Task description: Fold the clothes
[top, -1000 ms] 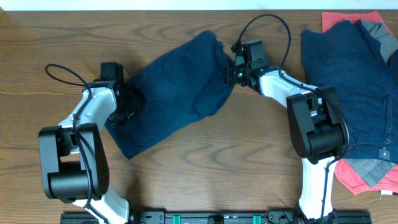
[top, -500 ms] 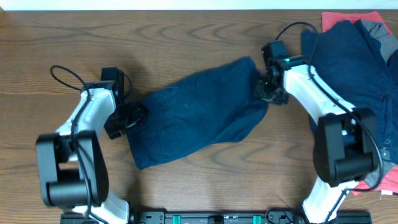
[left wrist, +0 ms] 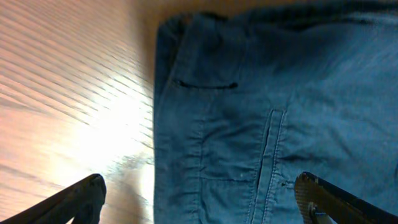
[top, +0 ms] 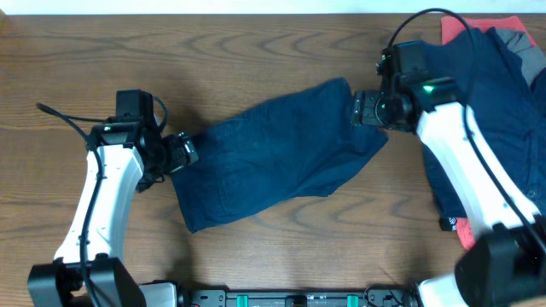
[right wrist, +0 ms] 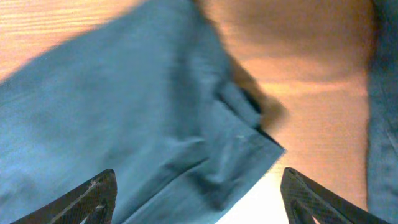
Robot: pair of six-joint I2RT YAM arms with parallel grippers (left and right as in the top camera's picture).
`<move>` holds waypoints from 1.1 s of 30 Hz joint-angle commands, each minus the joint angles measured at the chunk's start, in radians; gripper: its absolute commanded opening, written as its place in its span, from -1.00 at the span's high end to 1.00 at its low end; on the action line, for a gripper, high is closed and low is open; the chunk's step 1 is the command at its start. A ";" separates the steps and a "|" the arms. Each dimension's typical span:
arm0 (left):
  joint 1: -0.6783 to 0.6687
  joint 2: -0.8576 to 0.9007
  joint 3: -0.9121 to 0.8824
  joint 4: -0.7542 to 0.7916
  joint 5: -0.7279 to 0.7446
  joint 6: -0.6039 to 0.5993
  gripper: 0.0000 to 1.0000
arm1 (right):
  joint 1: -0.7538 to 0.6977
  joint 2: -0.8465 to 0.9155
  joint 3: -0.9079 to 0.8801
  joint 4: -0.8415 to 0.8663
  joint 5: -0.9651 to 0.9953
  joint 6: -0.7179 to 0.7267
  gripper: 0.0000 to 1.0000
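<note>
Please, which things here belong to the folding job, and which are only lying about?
Of the job:
navy shorts, rumpled mid-table
pile of navy, coral-red and grey clothes at the right edge

Only lying about:
no loose thing that I can see; just the wooden table beneath

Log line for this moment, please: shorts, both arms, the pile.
navy shorts: rumpled, right end folded over | left gripper: open, at their left edge | right gripper: open, at their right corner | clothes pile: far right

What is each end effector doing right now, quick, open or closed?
Left end effector: open, holding nothing, over the navy shorts.
Right end effector: open, holding nothing, over the other end of the same shorts.
</note>
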 commanded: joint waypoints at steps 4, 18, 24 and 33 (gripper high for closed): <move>0.006 0.091 -0.081 0.061 0.081 0.010 -0.96 | 0.028 -0.047 -0.001 -0.026 -0.164 -0.173 -0.61; 0.016 0.292 -0.159 0.169 0.138 0.010 0.29 | 0.088 -0.042 -0.002 -0.061 -0.160 -0.216 -0.18; 0.016 0.267 -0.133 0.089 0.138 0.010 0.88 | 0.105 -0.024 -0.002 -0.027 -0.161 -0.251 0.14; 0.016 0.103 0.052 -0.241 0.138 0.010 0.88 | 0.175 0.138 -0.002 -0.010 -0.259 -0.256 0.98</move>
